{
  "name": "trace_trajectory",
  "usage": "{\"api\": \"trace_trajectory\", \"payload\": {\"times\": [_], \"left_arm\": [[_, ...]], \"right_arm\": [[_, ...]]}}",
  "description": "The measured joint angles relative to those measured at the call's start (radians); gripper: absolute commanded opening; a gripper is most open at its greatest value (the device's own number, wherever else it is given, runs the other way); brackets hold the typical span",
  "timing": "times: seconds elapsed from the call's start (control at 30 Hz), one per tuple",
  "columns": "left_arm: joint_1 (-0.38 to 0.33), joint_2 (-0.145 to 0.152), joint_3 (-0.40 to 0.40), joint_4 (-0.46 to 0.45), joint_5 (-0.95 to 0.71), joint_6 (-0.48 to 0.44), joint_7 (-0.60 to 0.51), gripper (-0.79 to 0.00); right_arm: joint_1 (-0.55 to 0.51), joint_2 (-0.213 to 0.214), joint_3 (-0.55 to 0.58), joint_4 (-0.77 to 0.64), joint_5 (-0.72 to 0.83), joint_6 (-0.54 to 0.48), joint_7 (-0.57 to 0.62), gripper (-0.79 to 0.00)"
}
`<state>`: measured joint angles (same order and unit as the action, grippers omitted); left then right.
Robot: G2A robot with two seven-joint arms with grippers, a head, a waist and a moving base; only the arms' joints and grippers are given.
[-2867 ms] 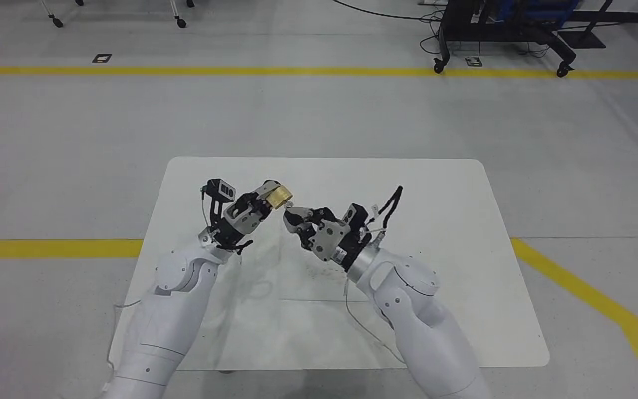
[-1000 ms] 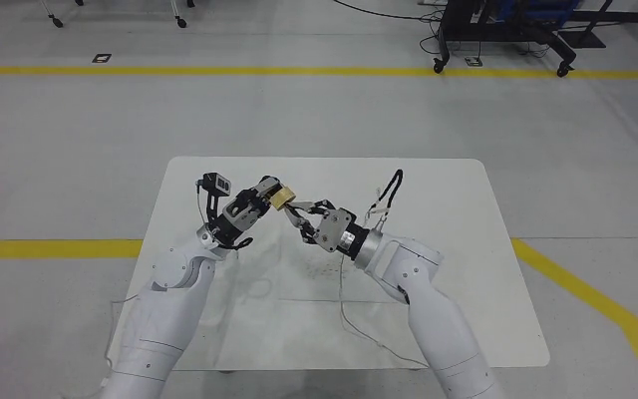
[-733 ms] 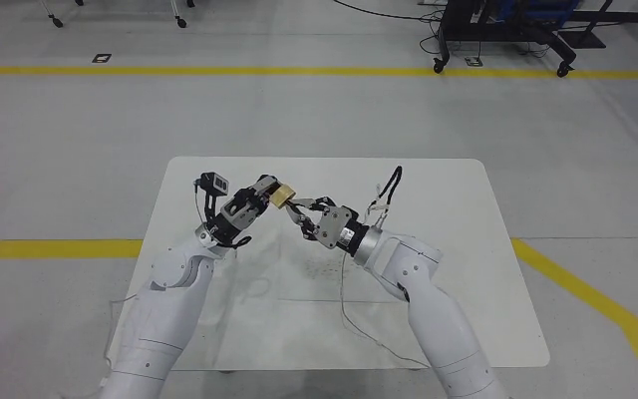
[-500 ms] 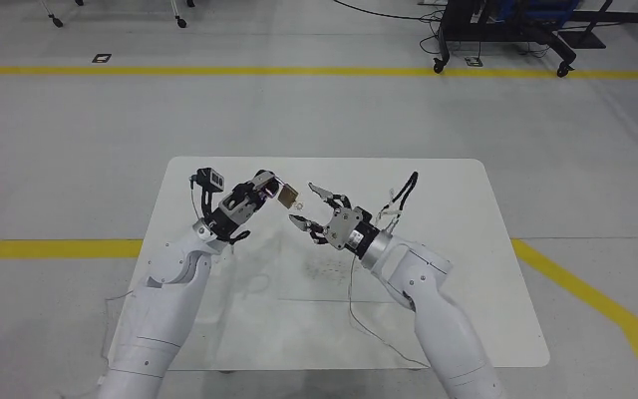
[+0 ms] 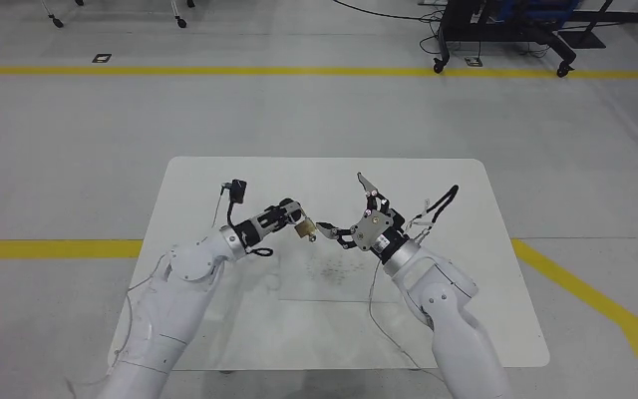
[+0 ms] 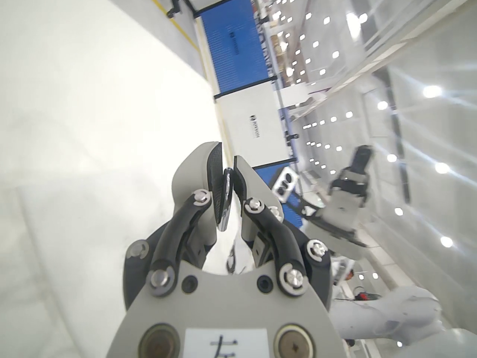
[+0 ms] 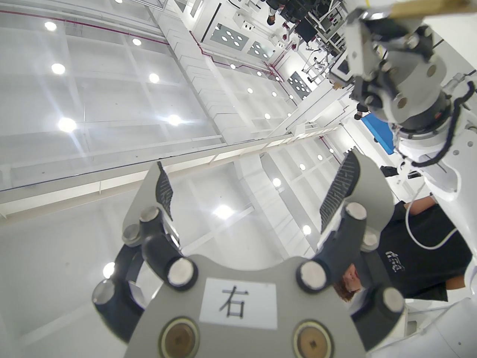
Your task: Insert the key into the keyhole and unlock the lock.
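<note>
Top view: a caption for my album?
Left gripper grips a brass lock over the white table; right gripper open beside it.

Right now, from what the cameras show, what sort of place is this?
Probably a large factory-like hall or a robot test lab. Yellow lines are painted on a grey floor, rows of ceiling lights hang high overhead, blue partition panels stand behind, and a white table serves as the work station.

Overhead faces table [image 5: 508, 299]; wrist cameras angled upward.
</note>
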<state>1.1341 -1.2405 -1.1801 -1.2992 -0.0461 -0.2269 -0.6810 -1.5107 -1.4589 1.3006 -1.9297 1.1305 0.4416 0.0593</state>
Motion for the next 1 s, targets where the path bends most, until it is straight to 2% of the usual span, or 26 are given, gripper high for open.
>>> {"api": "trace_trajectory", "payload": {"times": [0.23,0.4,0.43,0.47,0.5,0.53,0.67,0.77,0.87,1.0], "left_arm": [[-0.079,-0.018,0.114,0.093,0.208,0.034,0.071,-0.785],[-0.102,-0.025,0.145,0.129,0.253,0.049,0.070,-0.785],[-0.105,-0.025,0.147,0.134,0.254,0.052,0.064,-0.727],[-0.107,-0.025,0.147,0.139,0.251,0.054,0.059,-0.480],[-0.109,-0.026,0.146,0.144,0.248,0.056,0.053,-0.095],[-0.112,-0.025,0.144,0.150,0.243,0.059,0.043,0.000],[-0.108,-0.021,0.123,0.153,0.222,0.050,0.025,0.000],[-0.081,-0.013,0.075,0.125,0.142,-0.001,0.029,0.000],[-0.027,0.001,-0.002,0.066,0.054,-0.102,0.052,0.000],[0.073,0.027,-0.123,-0.047,0.037,-0.235,0.105,0.000]], "right_arm": [[0.000,0.000,0.000,0.000,0.000,0.000,0.000,0.000],[0.000,0.000,0.000,0.000,0.000,0.000,0.000,0.000],[0.000,0.000,0.000,0.000,0.000,0.000,0.000,0.000],[0.000,0.000,0.000,0.000,0.000,0.000,0.000,0.000],[0.000,0.000,0.000,0.000,0.000,0.000,0.000,0.000],[0.000,0.000,0.000,0.000,0.000,0.000,0.000,0.000],[0.000,0.000,0.000,0.000,0.000,0.000,0.000,0.000],[0.000,0.000,0.000,0.000,0.000,0.000,0.000,0.000],[0.000,0.000,0.000,0.000,0.000,0.000,0.000,0.000],[0.003,0.001,0.001,-0.004,-0.015,-0.015,-0.007,0.000]]}}
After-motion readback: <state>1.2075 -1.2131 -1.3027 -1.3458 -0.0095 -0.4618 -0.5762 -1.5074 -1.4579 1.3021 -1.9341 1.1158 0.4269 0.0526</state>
